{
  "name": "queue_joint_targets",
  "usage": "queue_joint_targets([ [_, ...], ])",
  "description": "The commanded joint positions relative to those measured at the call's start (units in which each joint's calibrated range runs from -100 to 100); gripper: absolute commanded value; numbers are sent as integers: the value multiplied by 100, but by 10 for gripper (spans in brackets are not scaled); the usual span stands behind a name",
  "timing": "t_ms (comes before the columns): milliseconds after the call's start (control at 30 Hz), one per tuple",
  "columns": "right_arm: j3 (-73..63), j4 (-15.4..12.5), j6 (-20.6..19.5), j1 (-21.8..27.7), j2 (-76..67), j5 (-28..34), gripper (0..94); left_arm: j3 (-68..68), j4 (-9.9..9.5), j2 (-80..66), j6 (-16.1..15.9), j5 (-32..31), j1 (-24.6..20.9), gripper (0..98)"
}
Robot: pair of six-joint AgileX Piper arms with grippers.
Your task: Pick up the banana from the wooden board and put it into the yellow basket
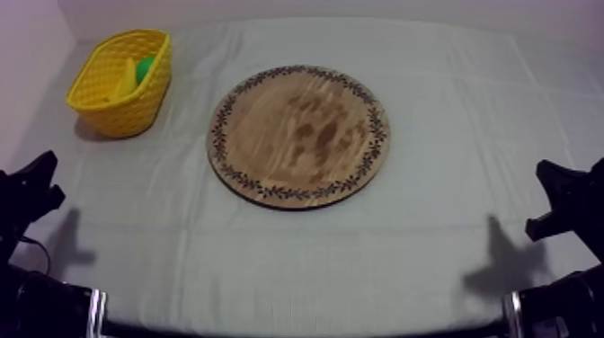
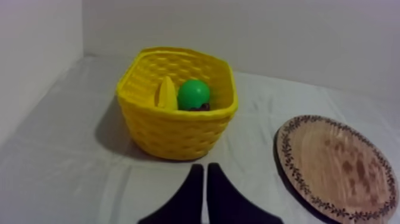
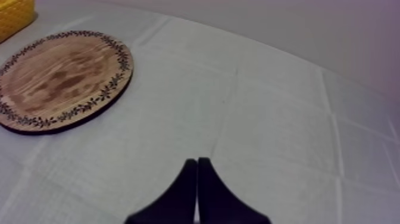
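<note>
Yellow toy banana (image 2: 167,95) stands inside yellow woven basket (image 1: 117,117) at far left corner of tabletop (image 1: 449,225), beside green round fruit (image 2: 193,93). Round wooden board with patterned rim (image 1: 299,135) mid-tabletop. Left pincer (image 2: 205,170) closed on nothing; right pincer (image 3: 197,161) likewise.

banana (image 2: 167,95) in basket (image 1: 121,115) — basket left of board (image 1: 299,135)

Grey-white cloth (image 1: 449,135) covering the table (image 1: 297,261), creased in a grid of folds, plain pale wall (image 2: 268,30) behind its far edge, second wall (image 2: 30,47) along its left edge, soft even light.
</note>
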Motion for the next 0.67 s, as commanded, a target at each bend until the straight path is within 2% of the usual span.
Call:
queue_joint_targets([
  [0, -3, 2, 0, 0, 0, 2, 3, 28, 131, -5, -199, 23, -11, 0],
  [233, -3, 2, 0, 0, 0, 2, 3, 92, 335, -17, -422, 29, -101, 0],
  [633, -3, 2, 1, 0, 0, 2, 3, 95, 398, -18, -614, 115, -124, 0],
])
